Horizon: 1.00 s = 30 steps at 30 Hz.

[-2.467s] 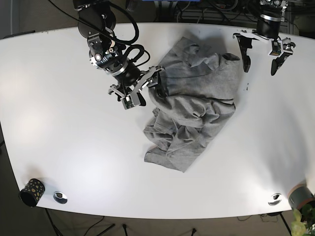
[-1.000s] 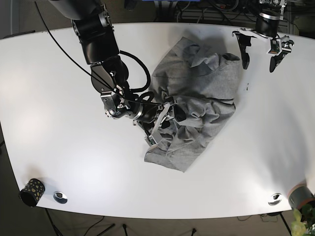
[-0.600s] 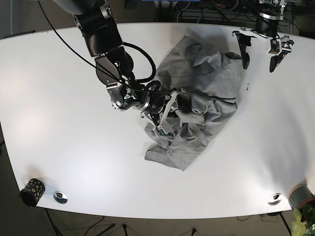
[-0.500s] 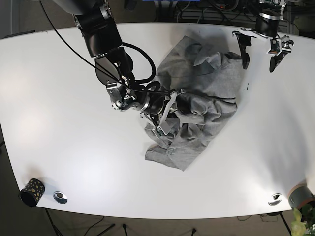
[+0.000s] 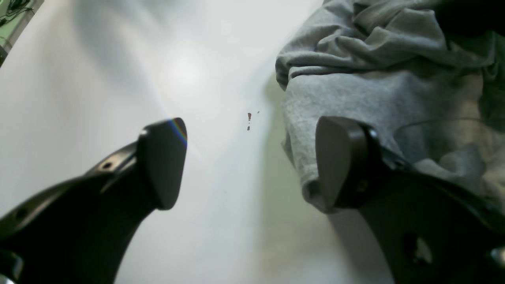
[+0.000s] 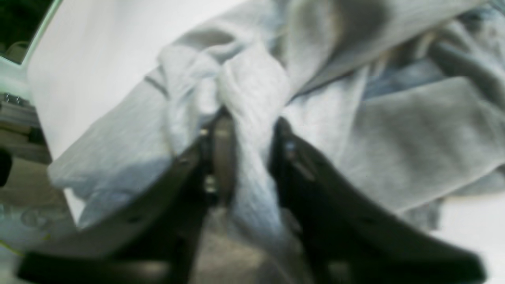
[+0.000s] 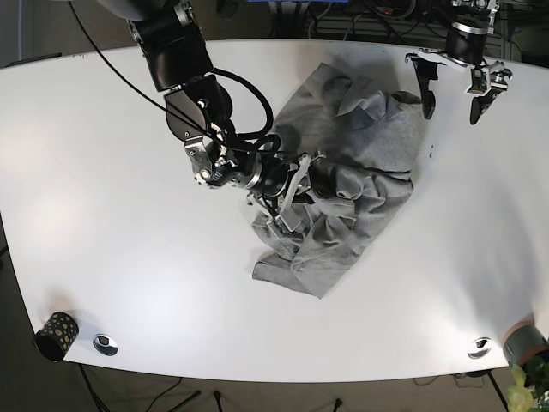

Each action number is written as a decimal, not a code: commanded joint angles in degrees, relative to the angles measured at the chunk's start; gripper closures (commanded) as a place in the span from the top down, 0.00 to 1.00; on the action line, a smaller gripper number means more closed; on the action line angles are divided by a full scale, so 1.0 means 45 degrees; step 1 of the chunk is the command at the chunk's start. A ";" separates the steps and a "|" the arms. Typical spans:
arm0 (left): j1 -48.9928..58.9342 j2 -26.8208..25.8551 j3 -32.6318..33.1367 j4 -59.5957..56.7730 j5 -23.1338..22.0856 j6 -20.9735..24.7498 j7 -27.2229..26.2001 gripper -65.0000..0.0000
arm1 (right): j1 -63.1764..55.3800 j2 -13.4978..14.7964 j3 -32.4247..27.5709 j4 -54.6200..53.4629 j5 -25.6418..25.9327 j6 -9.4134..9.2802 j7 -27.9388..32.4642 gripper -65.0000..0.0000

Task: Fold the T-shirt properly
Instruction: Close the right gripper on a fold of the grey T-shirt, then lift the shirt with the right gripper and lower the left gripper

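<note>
The grey T-shirt [image 7: 360, 163] lies crumpled in the middle of the white table [image 7: 111, 215]. My right gripper [image 7: 296, 196] reaches in from the left and is closing on a bunched fold of the T-shirt [image 6: 252, 118] near its centre; the fabric is between the fingers [image 6: 225, 157]. My left gripper [image 7: 453, 101] hovers open at the far right, just past the shirt's upper right edge. In the left wrist view the left gripper [image 5: 252, 161] holds nothing, and the T-shirt [image 5: 394, 79] edge lies beside and partly behind its right finger [image 5: 339, 157].
A black dotted cup [image 7: 56, 335] stands at the front left corner, a grey cup [image 7: 525, 341] at the front right. Two metal discs [image 7: 105, 344] [image 7: 479, 347] sit near the front edge. A small dark speck [image 5: 249, 116] marks the table by the shirt.
My right arm went from the shirt's left edge into its crumpled middle and is now closing on a fold. The left arm has stayed put.
</note>
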 commanded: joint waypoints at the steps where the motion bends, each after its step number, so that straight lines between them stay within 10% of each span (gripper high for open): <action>1: 0.0083 -0.0095 -0.0039 0.0188 0.0001 0.0051 -0.0333 0.73 | 0.0250 -0.0048 0.0032 0.0369 0.0218 0.0103 0.0279 0.05; 20: -0.0757 -0.0173 0.1094 0.0188 0.0021 -0.0008 0.2089 0.74 | 0.1500 0.1398 0.1556 0.3846 0.0277 0.0181 0.0319 0.00; 30: -0.1460 -0.0271 0.3340 0.0070 0.2795 -0.0008 0.2245 0.74 | 0.3610 0.3039 0.1731 0.4491 0.0316 0.0181 0.0319 0.00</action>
